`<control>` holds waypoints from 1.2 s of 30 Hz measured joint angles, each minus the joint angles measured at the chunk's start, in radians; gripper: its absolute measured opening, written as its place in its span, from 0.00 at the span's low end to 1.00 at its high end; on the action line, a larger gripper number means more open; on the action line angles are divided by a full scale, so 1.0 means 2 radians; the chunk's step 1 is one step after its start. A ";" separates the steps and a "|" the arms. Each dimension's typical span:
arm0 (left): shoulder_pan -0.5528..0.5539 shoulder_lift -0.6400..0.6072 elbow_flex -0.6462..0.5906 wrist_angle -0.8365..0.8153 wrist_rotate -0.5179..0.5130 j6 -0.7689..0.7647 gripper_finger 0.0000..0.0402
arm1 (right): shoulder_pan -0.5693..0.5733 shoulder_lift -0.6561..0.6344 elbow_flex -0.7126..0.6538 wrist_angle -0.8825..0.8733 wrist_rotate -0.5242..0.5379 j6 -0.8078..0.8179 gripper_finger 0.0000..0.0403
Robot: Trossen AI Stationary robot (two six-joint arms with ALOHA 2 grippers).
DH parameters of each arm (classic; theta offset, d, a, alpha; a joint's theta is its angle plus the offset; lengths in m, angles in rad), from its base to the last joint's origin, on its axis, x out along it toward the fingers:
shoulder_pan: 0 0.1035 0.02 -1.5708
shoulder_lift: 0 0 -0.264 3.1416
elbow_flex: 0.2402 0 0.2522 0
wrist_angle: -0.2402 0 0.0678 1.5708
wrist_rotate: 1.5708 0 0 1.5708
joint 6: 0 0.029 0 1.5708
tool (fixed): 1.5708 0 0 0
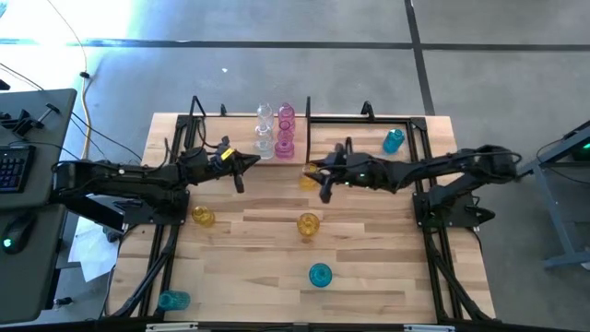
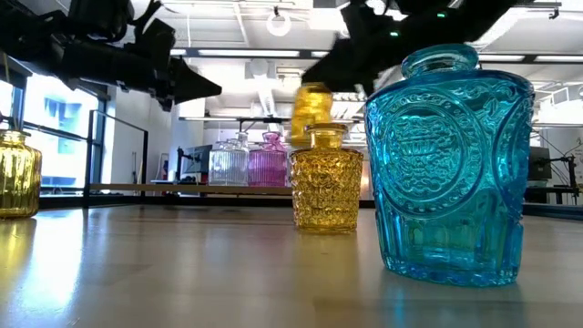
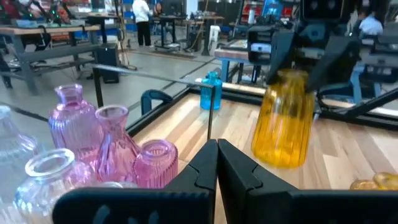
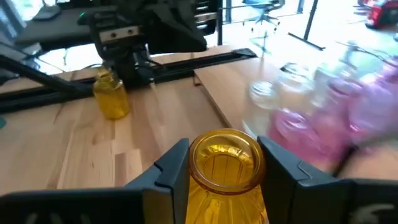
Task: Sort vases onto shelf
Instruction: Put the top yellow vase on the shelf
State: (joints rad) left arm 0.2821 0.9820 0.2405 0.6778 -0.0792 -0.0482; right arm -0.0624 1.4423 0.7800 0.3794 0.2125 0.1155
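My right gripper is shut on a yellow vase, held above the table in front of the shelf. On the shelf stand three clear vases and pink vases; a teal vase stands on the table, right of the shelf. My left gripper is shut and holds nothing, just in front of the clear vases. Two yellow vases and three teal vases stand on the table. My right gripper pinches the yellow vase by its neck, just under the rim, between its two fingers. The fingers come from the table's right side, nearly level and slanting a little downward. The vase body hangs below them, near upright, lifted clear of the table.
The shelf's black posts rise at its ends. A desk with a keyboard stands left of the table. In the low view the near teal vase fills the foreground. People and workbenches show in the room beyond.
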 joint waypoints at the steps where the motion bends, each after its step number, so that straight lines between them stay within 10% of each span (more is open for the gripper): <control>1: 0.000 -0.011 0.000 -0.011 0.000 0.000 0.00 | 0.002 0.016 0.016 0.000 -0.003 -0.008 0.29; 16: 0.007 -0.126 0.000 -0.130 -0.031 0.020 0.00 | 0.003 0.257 0.263 -0.030 -0.098 -0.062 0.29; 36: 0.009 -0.133 0.000 -0.145 -0.031 0.016 0.00 | -0.017 0.323 0.288 -0.038 -0.103 -0.084 0.29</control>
State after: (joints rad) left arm 0.3008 0.7158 0.2398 0.3878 -0.1410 -0.0159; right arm -0.0970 2.0892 1.3560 0.3034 0.0060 -0.0522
